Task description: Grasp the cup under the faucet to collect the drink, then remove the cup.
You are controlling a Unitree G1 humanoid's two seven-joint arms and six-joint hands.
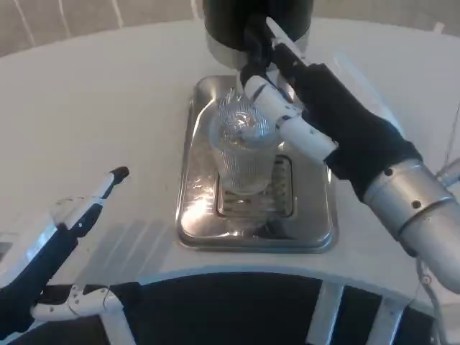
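Dispenser point(257, 25) cut off by top edge; faucet hidden behind right hand point(316, 108), so you can't confirm flow. Cup point(244, 147) rear side covered by fingers point(284, 115); liquid level unreadable thru ribbed wall. Left hand point(68, 237) partly cropped at frame's left edge.

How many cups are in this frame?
1. A clear ribbed cup stands on the metal drip tray below the dispenser, with the right hand above it. The hand and dispenser may hide others.
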